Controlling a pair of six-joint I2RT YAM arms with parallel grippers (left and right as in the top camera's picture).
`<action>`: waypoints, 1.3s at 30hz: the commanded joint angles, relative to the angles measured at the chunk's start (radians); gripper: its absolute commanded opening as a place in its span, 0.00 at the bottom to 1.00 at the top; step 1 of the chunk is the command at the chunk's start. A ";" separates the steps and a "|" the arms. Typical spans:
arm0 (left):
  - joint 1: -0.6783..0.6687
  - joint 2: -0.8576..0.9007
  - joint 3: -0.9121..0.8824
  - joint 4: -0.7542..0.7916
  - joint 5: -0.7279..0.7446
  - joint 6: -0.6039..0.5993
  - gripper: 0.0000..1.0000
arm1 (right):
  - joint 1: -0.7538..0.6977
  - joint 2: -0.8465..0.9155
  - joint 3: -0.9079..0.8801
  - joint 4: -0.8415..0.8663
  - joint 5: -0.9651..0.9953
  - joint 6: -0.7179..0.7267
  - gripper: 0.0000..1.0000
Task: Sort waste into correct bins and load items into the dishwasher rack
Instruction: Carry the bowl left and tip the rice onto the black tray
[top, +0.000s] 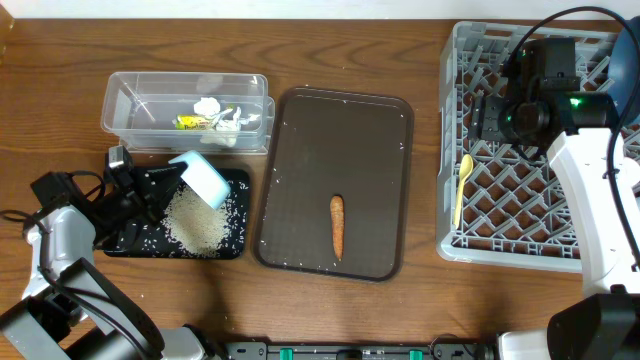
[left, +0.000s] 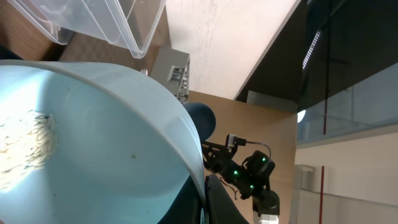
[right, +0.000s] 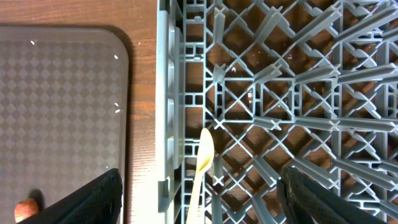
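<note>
Light-blue bowl: clamped at the rim in my left pincer and tipped over the black tray. A loose hold would drop it.
Rice: heaped in the tray. Some grains cling inside the bowl, so righting it too early would carry them to the rack.
Carrot stick: lying on the brown serving tray, not yet binned and easily forgotten.
Right pincer: wide and empty over the rack, near the spoon. Its pegs could snag me.

One clear tub, one black tray, one bowl, one spoon, one rack.
</note>
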 joint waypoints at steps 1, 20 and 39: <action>0.006 0.007 -0.002 0.006 0.030 -0.035 0.06 | -0.003 0.002 0.007 -0.001 -0.007 -0.007 0.79; 0.011 0.007 -0.002 0.142 0.030 0.034 0.06 | -0.003 0.002 0.007 0.001 -0.007 -0.007 0.79; -0.006 -0.002 -0.002 0.155 -0.134 -0.054 0.06 | -0.003 0.002 0.007 0.003 -0.007 -0.007 0.79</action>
